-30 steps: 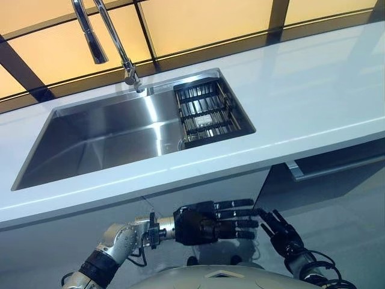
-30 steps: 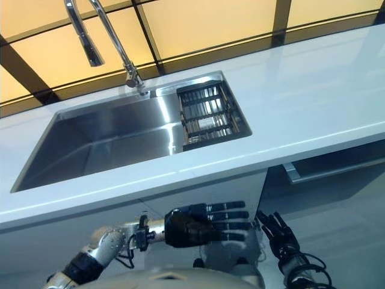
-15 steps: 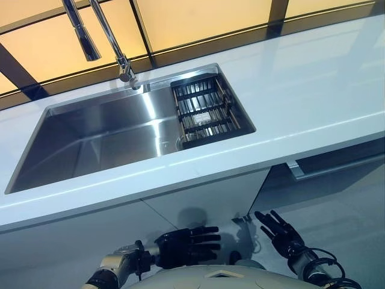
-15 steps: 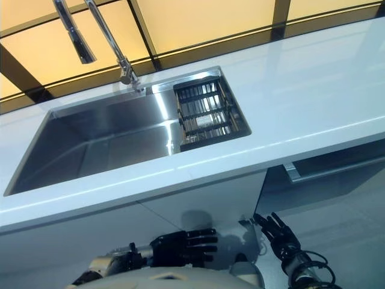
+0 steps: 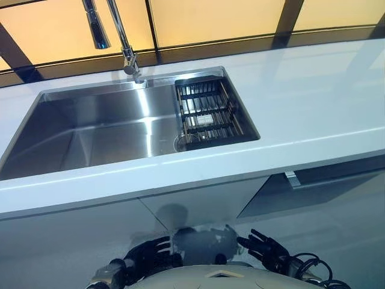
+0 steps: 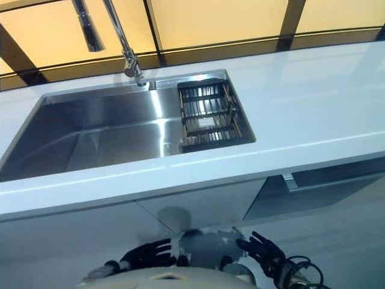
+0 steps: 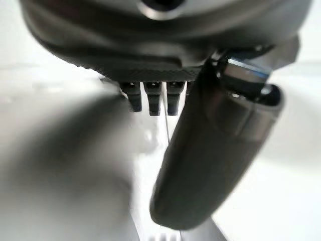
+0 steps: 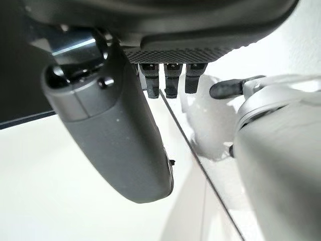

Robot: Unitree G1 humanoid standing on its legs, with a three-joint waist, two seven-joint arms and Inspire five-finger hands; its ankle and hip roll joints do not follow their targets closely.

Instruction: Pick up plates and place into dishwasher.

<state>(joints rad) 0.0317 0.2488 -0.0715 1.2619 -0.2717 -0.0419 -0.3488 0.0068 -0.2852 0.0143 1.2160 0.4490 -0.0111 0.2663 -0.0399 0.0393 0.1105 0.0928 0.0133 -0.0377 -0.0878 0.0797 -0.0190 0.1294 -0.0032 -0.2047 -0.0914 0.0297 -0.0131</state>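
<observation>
Both hands have dropped lower below the sink (image 5: 108,129) than before: the left hand (image 5: 147,256) and right hand (image 5: 261,247) hang with fingers spread, holding nothing.

My right hand (image 8: 165,35), thumb (image 8: 115,135) extended and fingers (image 8: 170,80) straight, faces a glossy white cabinet front (image 8: 75,201).

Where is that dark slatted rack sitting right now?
The dark rack sits inside the steel sink, filling its right end, just right of the tap's base, with white counter beyond.
</observation>
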